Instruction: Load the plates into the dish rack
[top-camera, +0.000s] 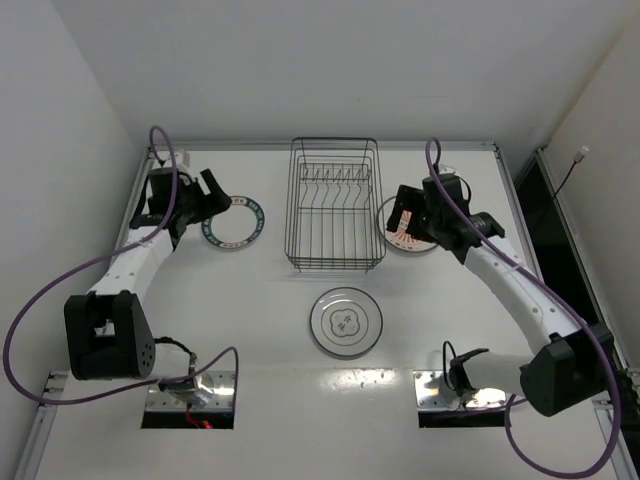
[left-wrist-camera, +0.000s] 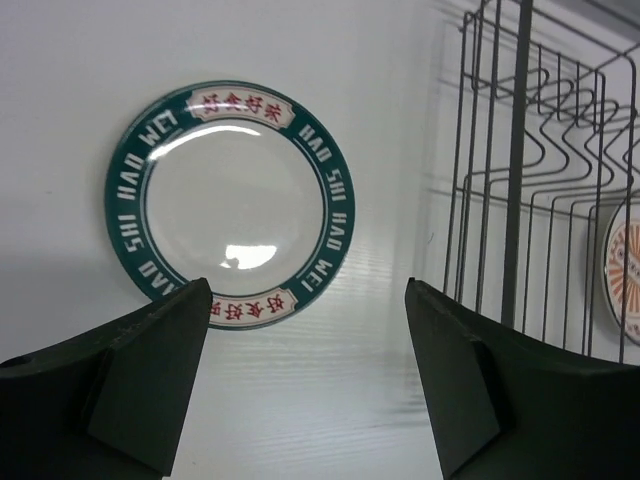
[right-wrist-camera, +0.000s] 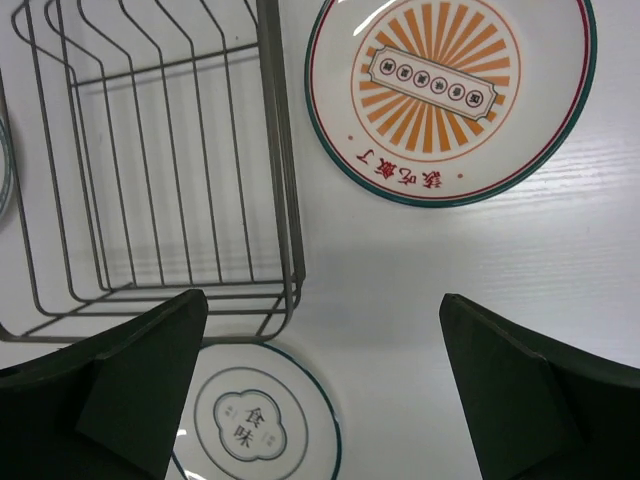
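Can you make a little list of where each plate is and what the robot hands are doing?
dish rack: empty, far middle of the table
teal-rimmed plate: flat on the table, left of the rack
orange sunburst plate: flat on the table, right of the rack
grey ringed plate: flat, in front of the rack
left gripper: open, empty, by the teal-rimmed plate
right gripper: open, empty, near the orange sunburst plate
plates loaded: none

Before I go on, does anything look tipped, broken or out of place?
Nothing stands out. The dish rack sits upright; the teal-rimmed plate, orange-sunburst plate and ringed plate all lie flat on the table, intact.
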